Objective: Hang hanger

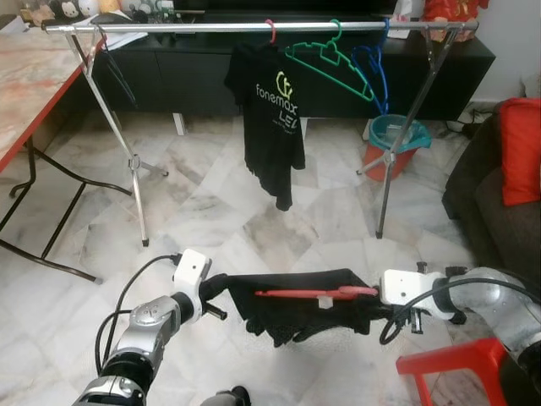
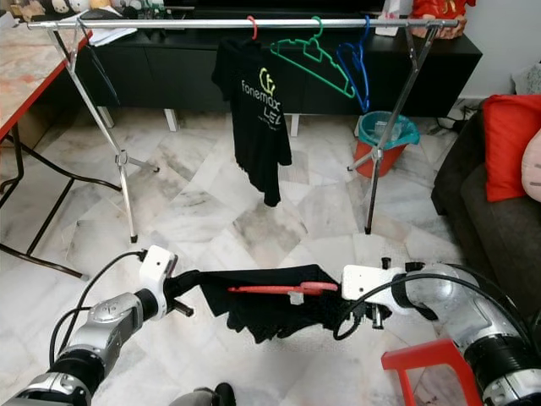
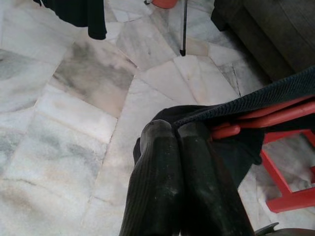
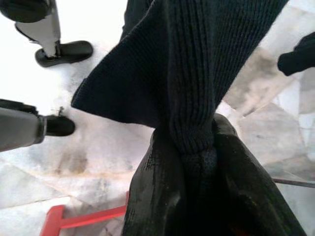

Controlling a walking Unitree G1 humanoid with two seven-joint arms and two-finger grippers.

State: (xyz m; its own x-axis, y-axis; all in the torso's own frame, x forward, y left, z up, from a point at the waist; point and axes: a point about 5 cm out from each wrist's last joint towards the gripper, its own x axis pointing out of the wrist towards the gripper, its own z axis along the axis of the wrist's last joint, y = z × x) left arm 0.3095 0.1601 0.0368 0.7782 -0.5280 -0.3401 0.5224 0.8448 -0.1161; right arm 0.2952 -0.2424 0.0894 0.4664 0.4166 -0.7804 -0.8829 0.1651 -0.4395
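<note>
Head views: I see a dark garment (image 1: 304, 304) with a red hanger (image 1: 314, 293) stretched level between my two grippers, low over the marble floor (image 1: 220, 211). Left gripper (image 1: 221, 292) sits at the garment's 9 o'clock end, right gripper (image 1: 372, 309) at its 3 o'clock end. The rail (image 1: 254, 28) stands well apart at 12 o'clock and carries a black shirt (image 1: 272, 127) on its own hanger, plus a bare green hanger (image 1: 330, 59) and a bare blue hanger (image 1: 372, 72). A red stool (image 1: 456, 364) is at 5 o'clock, just beside the right arm; a table (image 1: 25, 85) lies at 10 o'clock. Left wrist view: fingers (image 3: 162, 182) pressed together, with the garment's edge and the hanger's red bar meeting them just past the tips; I judge them clamped on cloth there, though the pinch itself is not plain. Right wrist view: fingers (image 4: 157, 187) closed narrow around a bunched fold of the knit. Progress, my judgement: garment lifted, but the hanger is not yet fitted inside it. Left to do: fit the hanger inside the garment, approach the rail, raise the load, seat the hook on a free stretch of rail. Hook direction I cannot make out.
</note>
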